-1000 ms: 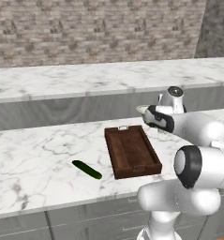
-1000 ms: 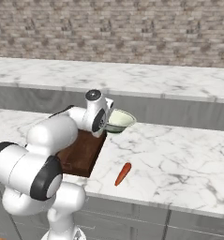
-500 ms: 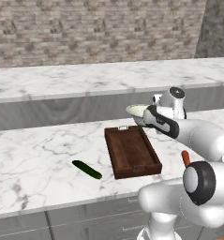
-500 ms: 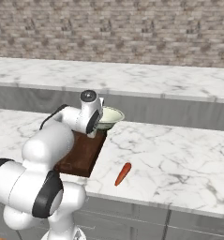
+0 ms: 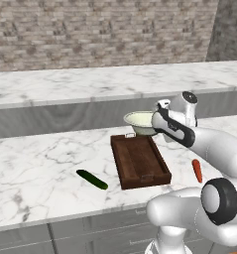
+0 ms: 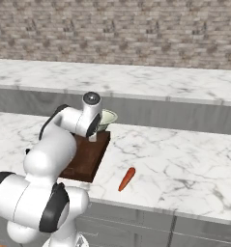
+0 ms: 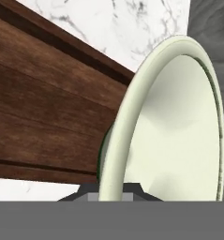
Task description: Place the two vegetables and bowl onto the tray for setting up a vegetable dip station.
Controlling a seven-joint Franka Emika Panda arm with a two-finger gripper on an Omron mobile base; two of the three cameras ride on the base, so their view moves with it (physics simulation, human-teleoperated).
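The pale cream-green bowl (image 5: 141, 122) hangs in the air over the far end of the dark brown wooden tray (image 5: 139, 161), with my gripper (image 5: 158, 120) shut on its rim. From the right base view the bowl (image 6: 107, 119) peeks out behind my hand, above the tray (image 6: 86, 157). The hand view looks along the bowl's rim (image 7: 118, 140) with the tray (image 7: 43, 117) beneath it. The dark green cucumber (image 5: 91, 179) lies on the counter left of the tray. The orange-red carrot (image 5: 197, 170) lies right of the tray, also seen as the carrot (image 6: 127, 178).
A raised marble ledge (image 5: 90, 87) with a grey front runs behind the counter, under a brick wall. The counter's front edge (image 5: 65, 218) lies close below the cucumber and tray.
My hand has carried the bowl leftward, from beside the tray's far right corner to over its far end. Cucumber, carrot and tray have stayed put.
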